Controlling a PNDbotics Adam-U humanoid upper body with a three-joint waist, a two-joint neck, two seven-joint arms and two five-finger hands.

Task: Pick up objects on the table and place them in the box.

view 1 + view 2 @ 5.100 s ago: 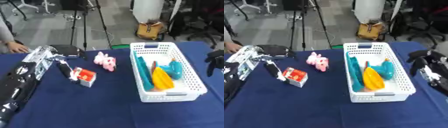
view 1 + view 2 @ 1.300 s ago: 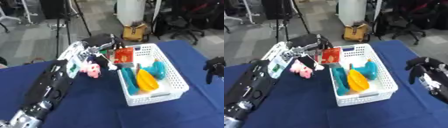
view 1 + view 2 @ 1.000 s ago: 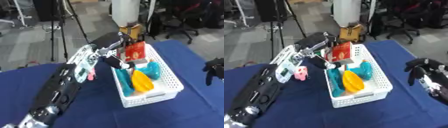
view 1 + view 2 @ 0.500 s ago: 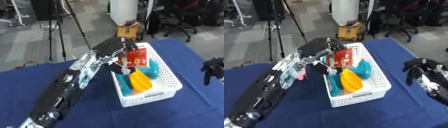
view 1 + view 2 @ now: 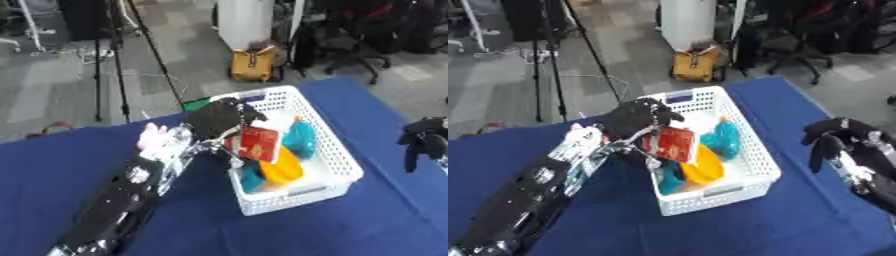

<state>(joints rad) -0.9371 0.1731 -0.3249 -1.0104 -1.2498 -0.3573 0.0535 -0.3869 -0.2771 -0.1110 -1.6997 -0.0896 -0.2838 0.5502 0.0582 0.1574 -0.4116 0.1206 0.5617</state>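
Blue cloth covers the table (image 5: 52, 165), matte and slightly wrinkled. Left arm runs diagonally up from the lower left, black with silver joints, hiding most of a small pink toy (image 5: 150, 136) lying on the cloth; only its soft pale edge shows beside the arm. Left hand (image 5: 219, 119) black, fingers curled over the top of a red carton (image 5: 255, 144), flat-sided with a pale printed label too blurred to read; the carton hangs tilted over the near-left part of the white box (image 5: 341, 160), a plastic lattice basket with rectangular walls. Inside it: an orange rounded piece (image 5: 278, 170) and 2 teal shapes, one (image 5: 300, 140) bulbous behind the carton, the other partly hidden low at the left wall. Right hand (image 5: 837, 142) at the right edge over the cloth, well apart from the box, fingers bent downward around nothing, its forearm cut off by the frame
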